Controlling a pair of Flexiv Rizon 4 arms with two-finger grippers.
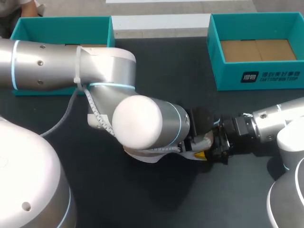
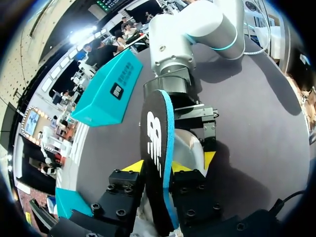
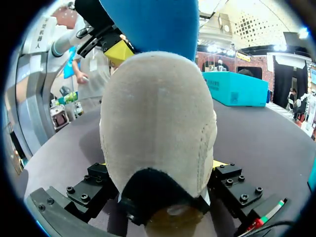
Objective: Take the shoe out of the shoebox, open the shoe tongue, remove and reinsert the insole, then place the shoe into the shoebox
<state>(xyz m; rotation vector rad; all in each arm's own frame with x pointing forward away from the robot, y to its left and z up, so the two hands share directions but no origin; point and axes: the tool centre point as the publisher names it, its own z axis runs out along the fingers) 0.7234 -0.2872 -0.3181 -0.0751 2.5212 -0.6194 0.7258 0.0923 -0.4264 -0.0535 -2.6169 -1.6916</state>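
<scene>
Evidently caught midway through the insole step. Found the left pincer (image 2: 157, 167) clamped on a flat black foam insole with a blue edge and a white logo (image 2: 154, 133), fingers (image 2: 132, 167) pressing both faces, holding it upright on edge just ahead of the wrist. Found the right pincer (image 3: 160, 164) closed from two sides on the heel of a pale beige suede shoe with a dark collar lining (image 3: 158, 113), heel toward that wrist. Placed the shoe out of its box, between the two arm ends over the dark worktop (image 1: 161, 66), a little right of the middle; could not say resting or lifted. Saw the insole's blue underside rising above the shoe beyond the heel, but could not make out its lower end, nor call it inside or clear of the collar. Noted a teal cardboard shoebox (image 1: 259, 80) well apart at the far right, open, showing only its brown floor, and a second teal box (image 1: 61, 23) at the far left, partly hidden by the left arm (image 1: 61, 64). Judged the next move to call for lining the insole's front end with the shoe's opening and sliding it down along the footbed, the right pincer bracing the heel against the push.
</scene>
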